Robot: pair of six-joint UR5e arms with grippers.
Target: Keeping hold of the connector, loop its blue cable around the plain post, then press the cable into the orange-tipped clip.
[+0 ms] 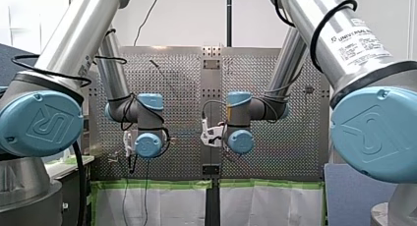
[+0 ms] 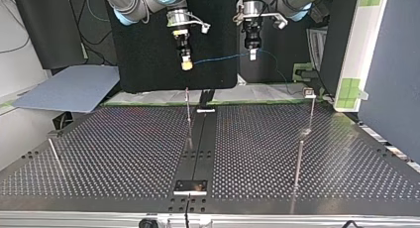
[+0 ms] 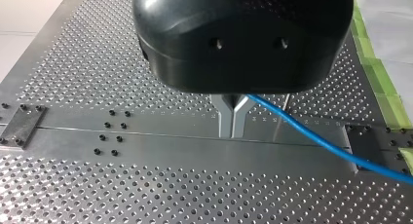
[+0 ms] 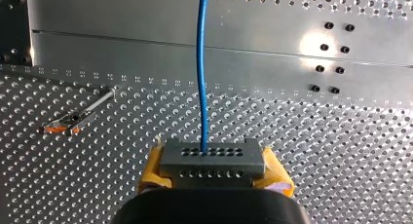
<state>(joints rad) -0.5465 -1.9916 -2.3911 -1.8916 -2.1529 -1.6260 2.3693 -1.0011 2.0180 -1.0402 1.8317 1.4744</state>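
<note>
To loop the cable well I would hold my right gripper [image 2: 186,64] clamped as it is, yellow pads closed on the small grey perforated connector block [image 4: 212,158], and swing wide round the post with a little slack, so the pull never falls on the connector. My left gripper [image 3: 234,118] has its metal fingers pinched shut on the thin blue cable [image 3: 311,136] a short way along; it should guide, not drag. Both hang above the perforated metal table [image 2: 124,153] near its edge under the arms, the cable running almost straight between them and trailing off past my left gripper. The slim metal clip with the orange tip [image 4: 73,121] stands beside the central rail near that edge. The thin bare metal post [image 2: 299,161] toward the table's side edge, at the top view's right, is probably the plain one — I cannot be sure from here. The cable looks springy; I judge it will ride up unless kept low.
</note>
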